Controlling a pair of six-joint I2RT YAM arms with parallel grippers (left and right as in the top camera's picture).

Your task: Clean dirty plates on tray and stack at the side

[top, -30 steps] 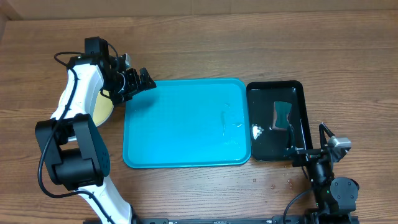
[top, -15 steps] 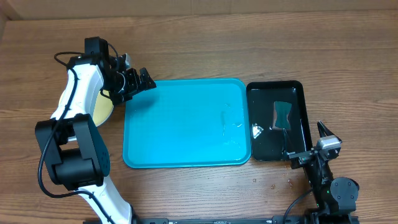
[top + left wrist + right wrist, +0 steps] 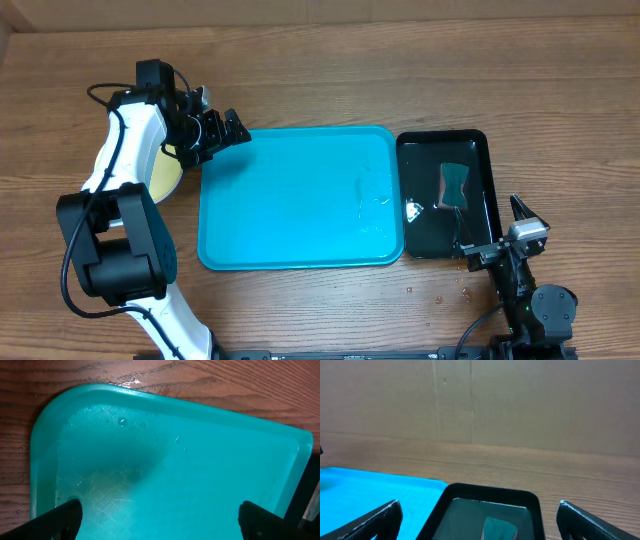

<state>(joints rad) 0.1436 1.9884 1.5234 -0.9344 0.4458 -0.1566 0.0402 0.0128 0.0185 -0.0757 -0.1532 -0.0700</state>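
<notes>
At the far left, a pale yellow-green plate [image 3: 163, 176] lies on the worktop [image 3: 330, 70] just beside the tray, mostly hidden under the left arm. Whether the other two plates sit beneath it cannot be told from here. The left end effector [image 3: 216, 135] hangs over the tray's far-left corner exactly as it did a second ago. Its wrist view shows the fingers [image 3: 64, 516] spread wide with nothing between them. The cyan-blue tray [image 3: 300, 255] carries no plates, only a few wet streaks [image 3: 375, 200] toward its right side. To its right, touching or nearly so, the black tray [image 3: 482, 140] holds a teal pad [image 3: 455, 184] in shallow water. The one thing that has changed is at the far right. The right end effector [image 3: 500, 230] has turned a little to the left and then gone still, fingers wide apart and empty, looking over the black tray. With the tray bare, the pad set down and both arms idle, the job looks finished or very nearly so.
</notes>
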